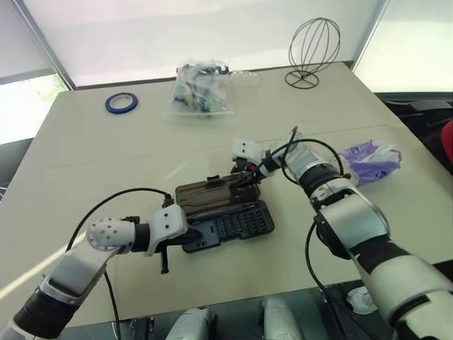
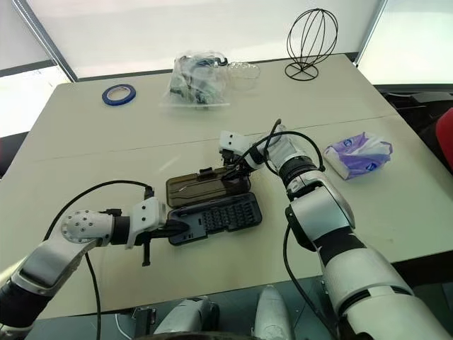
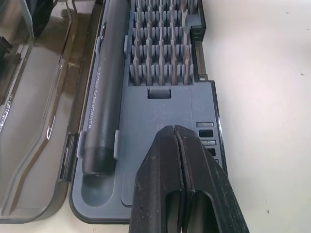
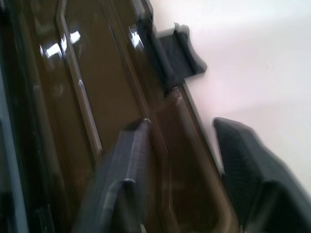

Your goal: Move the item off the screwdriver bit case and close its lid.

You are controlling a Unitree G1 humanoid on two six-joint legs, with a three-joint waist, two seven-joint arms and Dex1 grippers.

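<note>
The right gripper, fingers parted, straddled the lid's far edge; the item lay well right of the lid.

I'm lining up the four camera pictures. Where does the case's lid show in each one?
Left eye: lid, centre, lying open behind the case.
Right eye: lid, centre, just left of the right gripper.
Left wrist: lid, along the left edge.
Right wrist: lid, across the left and middle.
Shared landmark: the lid's latch tab.
</note>
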